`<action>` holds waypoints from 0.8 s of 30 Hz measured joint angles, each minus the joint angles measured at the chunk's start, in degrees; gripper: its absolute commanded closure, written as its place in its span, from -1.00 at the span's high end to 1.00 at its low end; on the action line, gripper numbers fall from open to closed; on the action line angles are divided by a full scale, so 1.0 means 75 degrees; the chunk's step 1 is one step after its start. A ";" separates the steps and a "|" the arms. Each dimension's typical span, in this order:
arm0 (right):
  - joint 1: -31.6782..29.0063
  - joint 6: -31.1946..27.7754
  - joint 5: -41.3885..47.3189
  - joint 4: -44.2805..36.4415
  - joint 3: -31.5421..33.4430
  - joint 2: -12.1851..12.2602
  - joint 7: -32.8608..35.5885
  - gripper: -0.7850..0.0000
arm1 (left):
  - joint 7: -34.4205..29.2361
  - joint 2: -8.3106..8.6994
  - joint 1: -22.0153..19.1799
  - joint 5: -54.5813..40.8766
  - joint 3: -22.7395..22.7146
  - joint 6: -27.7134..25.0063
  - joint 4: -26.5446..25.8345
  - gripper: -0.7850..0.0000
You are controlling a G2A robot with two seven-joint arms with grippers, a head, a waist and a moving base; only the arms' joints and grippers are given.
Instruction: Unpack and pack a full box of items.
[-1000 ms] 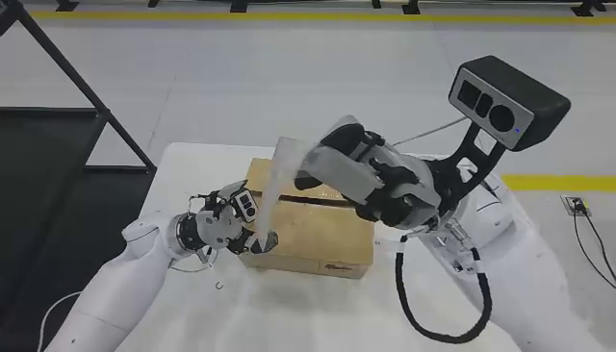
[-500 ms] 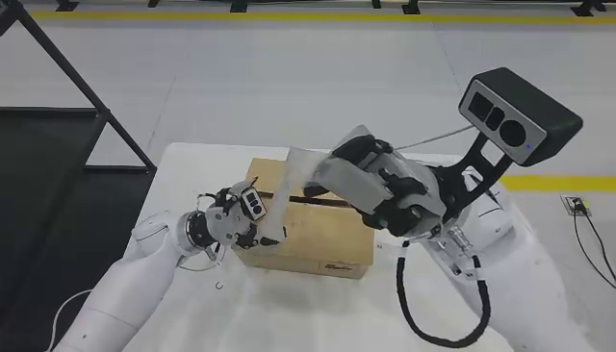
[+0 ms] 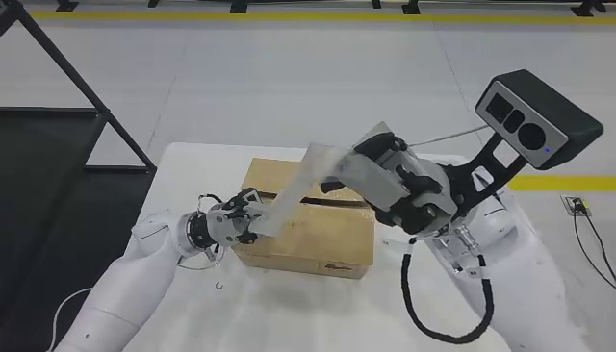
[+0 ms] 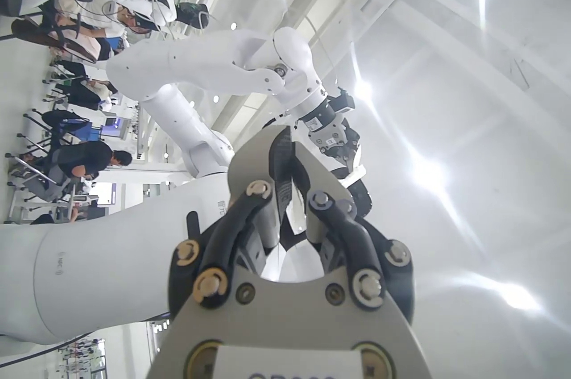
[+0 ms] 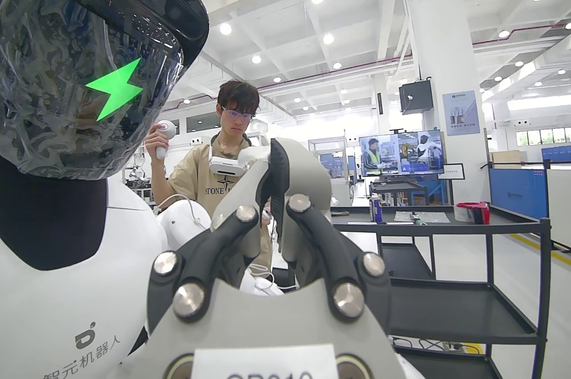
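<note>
A brown cardboard box (image 3: 322, 237) sits closed on the white table (image 3: 289, 309). A strip of clear plastic film (image 3: 289, 193) slants across the box's left part, stretched between both grippers. My left gripper (image 3: 252, 221) is at the box's left edge, shut on the film's lower end. In the left wrist view it (image 4: 282, 151) points upward with its pads together, and the film hazes the view beside it. My right gripper (image 3: 327, 160) hangs above the box's back, shut on the film's upper end; it (image 5: 272, 157) faces the robot's head.
A small ring-shaped bit (image 3: 219, 286) lies on the table in front of my left arm. A black metal frame (image 3: 96, 112) stands off the table's left side. Bare table lies in front of the box.
My right arm has moved to the right with the film's upper end, so the strip slants more. My left gripper has shifted slightly back along the box's left edge.
</note>
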 measured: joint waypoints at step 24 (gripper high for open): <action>-0.0287 -0.0460 0.0438 0.1143 0.0532 0.0047 0.0812 -1.00 | 0.2073 0.0435 0.1304 0.0680 -0.2537 -0.1239 -0.1791 -1.00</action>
